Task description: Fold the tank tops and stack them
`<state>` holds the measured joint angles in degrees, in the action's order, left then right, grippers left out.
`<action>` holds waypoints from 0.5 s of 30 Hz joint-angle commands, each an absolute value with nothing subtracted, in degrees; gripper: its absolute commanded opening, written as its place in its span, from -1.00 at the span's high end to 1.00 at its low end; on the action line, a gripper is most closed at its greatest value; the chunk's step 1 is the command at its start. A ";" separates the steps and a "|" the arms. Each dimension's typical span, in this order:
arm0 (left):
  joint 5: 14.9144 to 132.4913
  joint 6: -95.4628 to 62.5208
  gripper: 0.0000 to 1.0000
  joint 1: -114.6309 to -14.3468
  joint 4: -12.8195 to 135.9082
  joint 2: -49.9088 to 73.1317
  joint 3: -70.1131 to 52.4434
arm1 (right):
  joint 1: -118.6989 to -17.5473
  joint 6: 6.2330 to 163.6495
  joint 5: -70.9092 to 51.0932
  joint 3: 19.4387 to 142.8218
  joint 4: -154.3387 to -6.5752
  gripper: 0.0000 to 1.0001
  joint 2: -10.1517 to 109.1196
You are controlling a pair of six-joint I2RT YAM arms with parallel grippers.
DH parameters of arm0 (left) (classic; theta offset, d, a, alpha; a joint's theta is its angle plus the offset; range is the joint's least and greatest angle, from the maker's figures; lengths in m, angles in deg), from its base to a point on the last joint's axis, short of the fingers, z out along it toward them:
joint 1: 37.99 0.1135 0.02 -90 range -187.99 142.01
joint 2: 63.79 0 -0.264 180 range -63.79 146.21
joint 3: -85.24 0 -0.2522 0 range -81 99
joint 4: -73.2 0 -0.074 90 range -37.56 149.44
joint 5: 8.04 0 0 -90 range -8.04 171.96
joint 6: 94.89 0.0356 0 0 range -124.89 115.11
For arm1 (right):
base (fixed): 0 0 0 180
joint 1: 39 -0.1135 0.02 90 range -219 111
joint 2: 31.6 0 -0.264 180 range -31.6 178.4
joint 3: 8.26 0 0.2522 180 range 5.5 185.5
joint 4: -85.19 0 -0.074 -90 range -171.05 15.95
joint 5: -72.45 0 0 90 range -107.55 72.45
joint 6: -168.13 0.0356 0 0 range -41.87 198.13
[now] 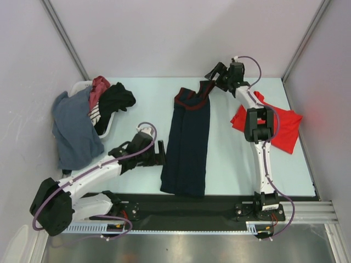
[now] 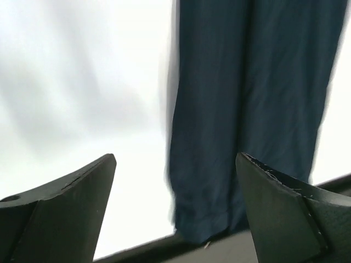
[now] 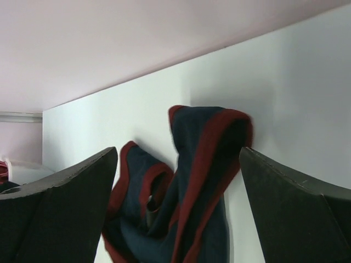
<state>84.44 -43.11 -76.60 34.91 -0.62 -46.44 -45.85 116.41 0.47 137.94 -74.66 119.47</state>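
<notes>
At the far left I see the white basket point(image 1: 77, 86) heaped with clothes, with a grey-blue piece point(image 1: 74, 131) hanging over its rim onto the worktop point(image 1: 230, 164). My left gripper point(image 1: 160, 153) is wide and empty just beside the navy tank top point(image 1: 187, 142), which lies as a long narrow strip mid-worktop, hem nearest me. My right gripper point(image 1: 214, 76) is spread wide at its maroon-trimmed straps point(image 3: 208, 142), gripping nothing. The red tank top point(image 1: 285, 131) lies rumpled on the right, partly behind the right arm point(image 1: 262, 148).
</notes>
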 commanded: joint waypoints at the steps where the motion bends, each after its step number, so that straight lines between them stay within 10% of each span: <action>1: 86.36 -40.05 -0.92 -72.37 39.57 3.50 -39.09 | -45.24 112.59 -2.60 136.03 -73.93 -0.99 110.01; 15: 82.41 -38.37 -0.71 -58.56 41.77 49.97 14.04 | -46.11 112.40 -4.71 110.35 -76.04 -0.83 91.54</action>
